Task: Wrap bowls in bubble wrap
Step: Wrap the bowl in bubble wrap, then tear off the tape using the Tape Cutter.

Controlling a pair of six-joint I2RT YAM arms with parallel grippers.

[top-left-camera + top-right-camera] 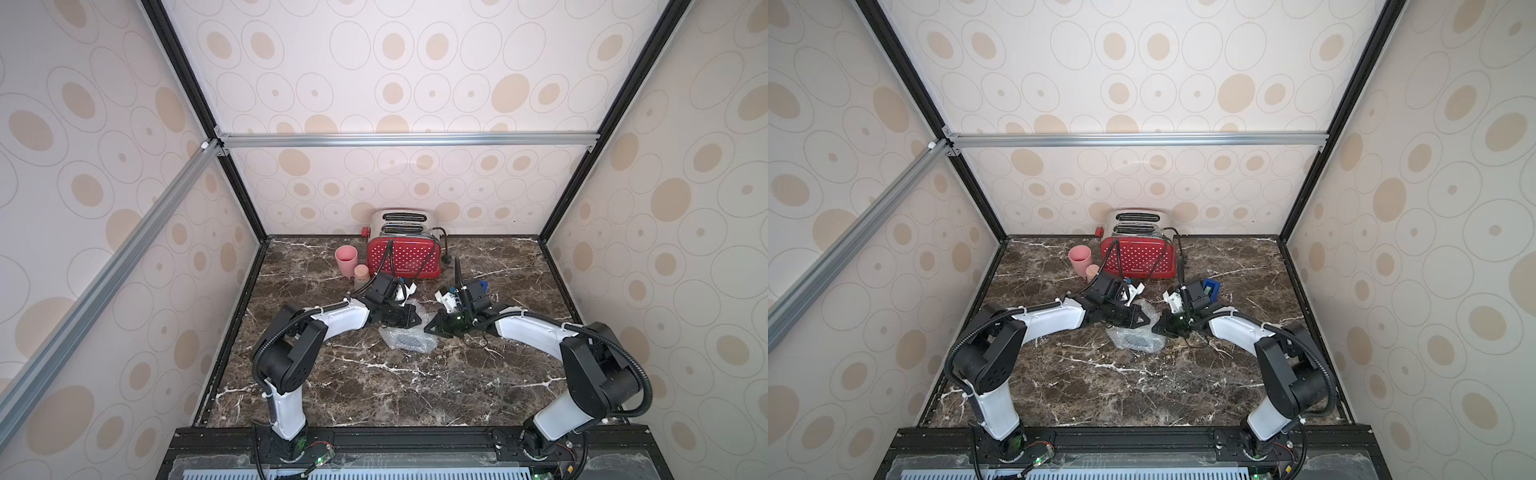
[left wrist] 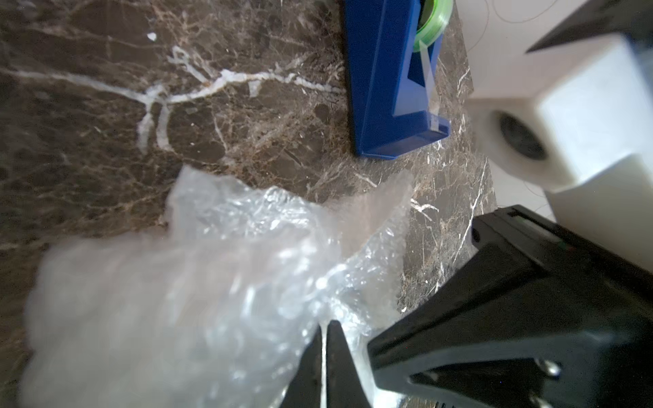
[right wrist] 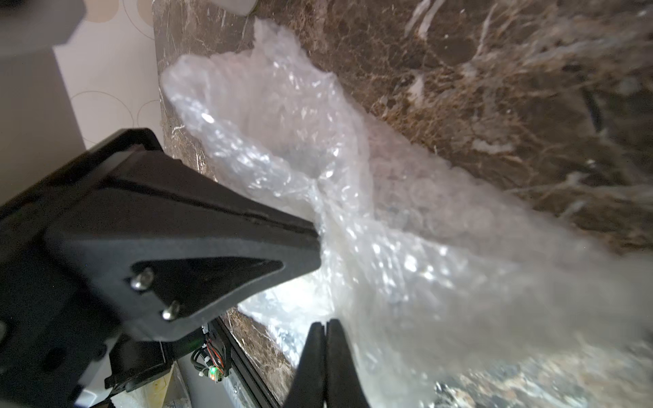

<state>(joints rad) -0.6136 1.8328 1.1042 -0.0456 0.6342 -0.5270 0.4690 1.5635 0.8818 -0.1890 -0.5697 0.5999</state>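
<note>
Pink cup [image 1: 346, 259] stands just beside the red toaster [image 1: 405, 259].

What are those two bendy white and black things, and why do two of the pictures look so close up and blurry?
They are two robot arms. Two pictures look down from above on the whole marble table. The other two come from little cameras on the arms' wrists, so they sit very close. On the table stand a red toaster, a pink cup and a blue tape holder. In the middle lies crumpled bubble wrap. The left fingers and the right fingers are both shut, pinching the wrap. The bowl is not plainly visible; it may be inside.
</note>
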